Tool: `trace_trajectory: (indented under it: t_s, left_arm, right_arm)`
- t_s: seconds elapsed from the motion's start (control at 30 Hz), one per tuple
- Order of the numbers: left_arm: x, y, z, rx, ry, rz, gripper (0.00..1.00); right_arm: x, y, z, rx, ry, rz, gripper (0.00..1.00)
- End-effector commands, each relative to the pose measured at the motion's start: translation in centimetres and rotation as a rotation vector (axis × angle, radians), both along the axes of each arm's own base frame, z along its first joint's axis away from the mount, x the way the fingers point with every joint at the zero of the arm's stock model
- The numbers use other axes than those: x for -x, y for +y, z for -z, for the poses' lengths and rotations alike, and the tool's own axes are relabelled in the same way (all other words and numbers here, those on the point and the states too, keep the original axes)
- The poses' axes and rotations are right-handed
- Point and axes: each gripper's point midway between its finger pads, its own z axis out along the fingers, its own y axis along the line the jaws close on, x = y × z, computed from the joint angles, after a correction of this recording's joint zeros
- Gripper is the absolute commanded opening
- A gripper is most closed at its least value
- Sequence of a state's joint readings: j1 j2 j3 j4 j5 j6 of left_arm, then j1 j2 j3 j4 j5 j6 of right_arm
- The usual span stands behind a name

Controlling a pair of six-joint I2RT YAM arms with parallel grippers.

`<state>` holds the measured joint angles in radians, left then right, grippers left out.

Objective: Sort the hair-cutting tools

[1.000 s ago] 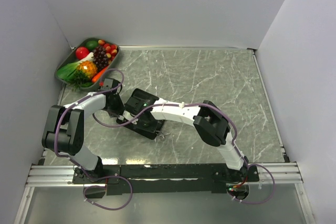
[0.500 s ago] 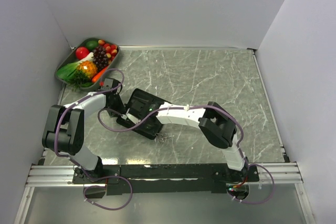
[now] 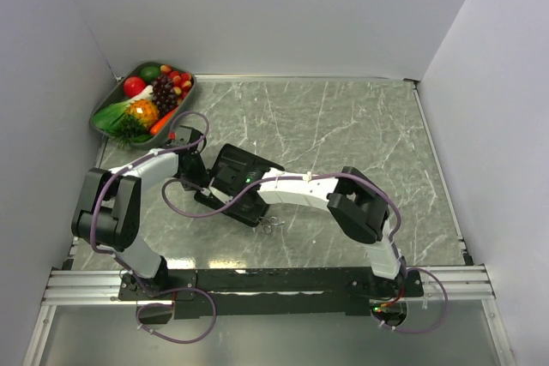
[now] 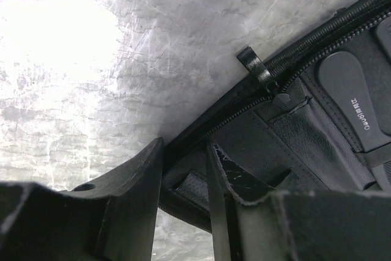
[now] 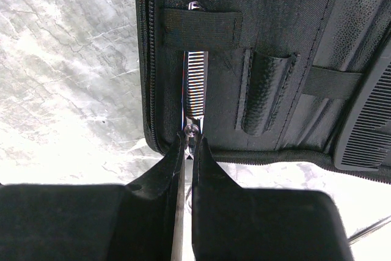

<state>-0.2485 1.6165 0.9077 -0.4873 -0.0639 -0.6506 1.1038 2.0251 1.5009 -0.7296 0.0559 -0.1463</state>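
Your right gripper (image 5: 189,145) is pinched tight on the scissors (image 5: 195,84), right at the pivot screw. The toothed blade points to 12 o'clock and is tucked under the elastic strap (image 5: 200,29) inside the open pouch (image 5: 275,4). Over at 3 o'clock a black comb (image 5: 366,132) sits in the pouch too. Your left gripper (image 4: 183,154) is clamped on the pouch's zippered edge, on its 9 o'clock side from overhead. The pouch lies on the table (image 3: 343,126).
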Motion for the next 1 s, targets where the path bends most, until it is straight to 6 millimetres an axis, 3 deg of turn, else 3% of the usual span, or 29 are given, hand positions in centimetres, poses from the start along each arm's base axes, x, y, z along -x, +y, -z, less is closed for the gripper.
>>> trace_trajectory:
  t_s: [0.0, 0.23, 0.53, 0.6, 0.77, 0.97]
  left_arm:
    - [3.7, -2.1, 2.6, 0.052, 0.159, 0.032, 0.38]
    - [4.0, -2.3, 2.8, 0.042, 0.166, 0.04, 0.38]
    - [4.2, -2.4, 2.8, 0.036, 0.171, 0.046, 0.38]
    - [4.1, -2.4, 2.7, 0.035, 0.169, 0.046, 0.38]
    - [4.2, -2.4, 2.7, 0.036, 0.164, 0.041, 0.38]
    - [4.0, -2.7, 2.8, 0.05, 0.16, 0.034, 0.38]
  right_arm:
    - [-1.2, 1.5, -2.8, -0.096, -0.067, 0.012, 0.0]
    - [-1.8, 5.2, -2.4, -0.241, -0.062, 0.016, 0.0]
    - [-3.5, 8.6, -4.3, -0.367, -0.141, -0.029, 0.0]
    - [-3.5, 8.3, -4.3, -0.359, -0.142, -0.035, 0.0]
    - [-2.6, 5.1, -3.3, -0.253, -0.133, -0.046, 0.0]
    - [-1.8, 1.8, -3.7, -0.167, -0.134, -0.058, 0.0]
